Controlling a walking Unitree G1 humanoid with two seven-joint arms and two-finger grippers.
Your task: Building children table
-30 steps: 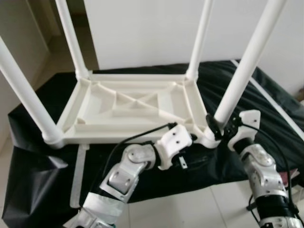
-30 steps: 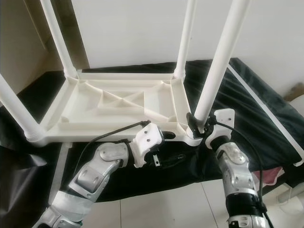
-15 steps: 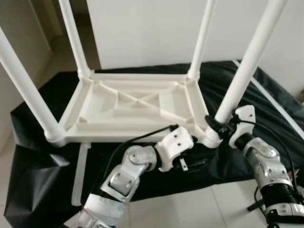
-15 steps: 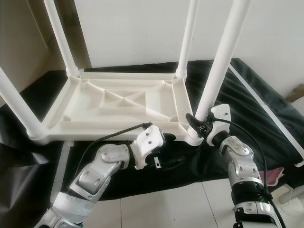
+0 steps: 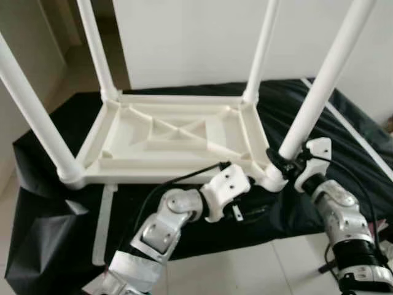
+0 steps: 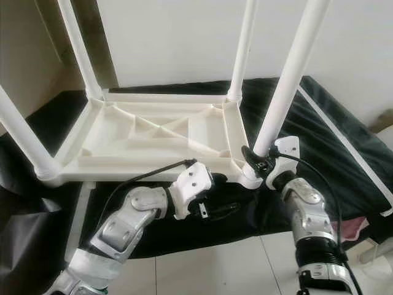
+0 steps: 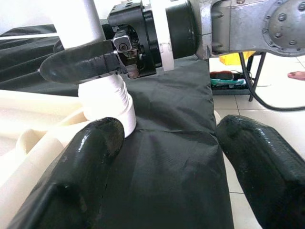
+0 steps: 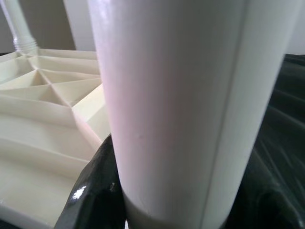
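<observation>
your right gripper [image 5: 277, 165] clamps the near-right table leg [image 5: 317, 92] at its base; left gripper [image 7: 162, 157] gapes beside the socket [image 7: 107, 102].

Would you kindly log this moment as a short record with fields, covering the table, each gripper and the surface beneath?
table: white plastic tabletop lying upside down, four legs pointing up
surface: black sheet under the table
right gripper: clamped around the base of the near right leg, at its corner socket
left gripper: fingers open, low over the sheet beside that same corner, holding nothing
tape: white strip stuck to the sheet near the left front corner
</observation>
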